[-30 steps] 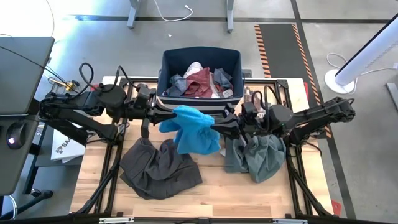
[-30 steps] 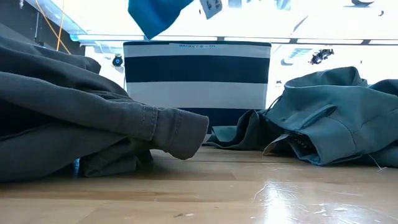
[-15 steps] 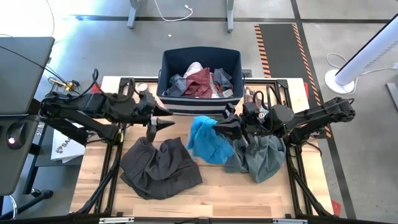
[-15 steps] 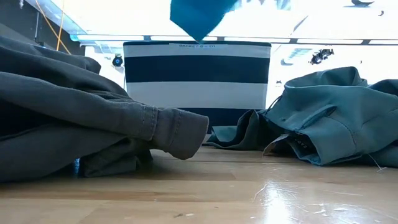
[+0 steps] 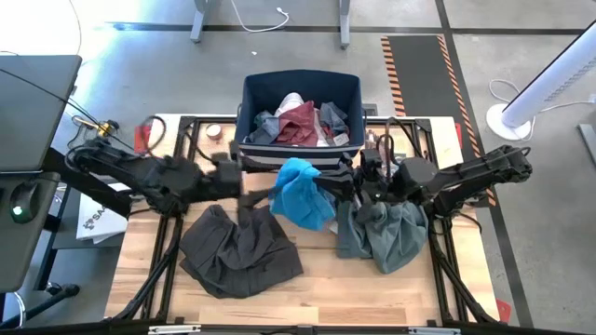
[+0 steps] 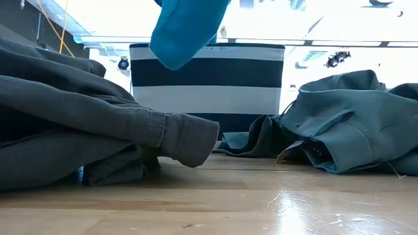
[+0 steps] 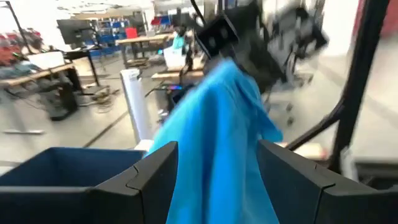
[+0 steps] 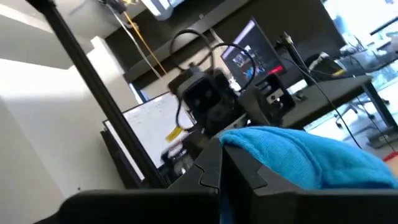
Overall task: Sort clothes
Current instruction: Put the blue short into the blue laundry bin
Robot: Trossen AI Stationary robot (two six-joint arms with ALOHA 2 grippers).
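Cloth in the air: the blue piece (image 5: 300, 193) hangs above the table's middle, just in front of the striped bin (image 5: 300, 154), pinched at one edge by the right gripper (image 5: 328, 182), whose fingers are clenched on the fabric. In the right wrist view the blue piece (image 8: 311, 162) bunches right at those closed fingers (image 8: 239, 171). From the low view it dangles down from above, its bottom edge (image 6: 186, 32) crossing the bin's top band (image 6: 208, 81).

Left gripper (image 5: 250, 200) sits to the blue piece's left, over the far edge of the trousers (image 5: 237, 249), fingers spread and gripping nothing. Its wrist view looks between two parted fingers (image 7: 149, 180) at the blue piece (image 7: 217, 143) hanging ahead, with the bin's rim (image 7: 68, 162) to one side.

On the table (image 5: 372, 298), the dark trousers lie crumpled on the left half and the grey-green shirt (image 5: 386, 233) is heaped on the right, under the right arm. Inside the bin: a maroon piece (image 5: 300, 121), something white (image 5: 289, 100), and grey fabric (image 5: 264, 126).
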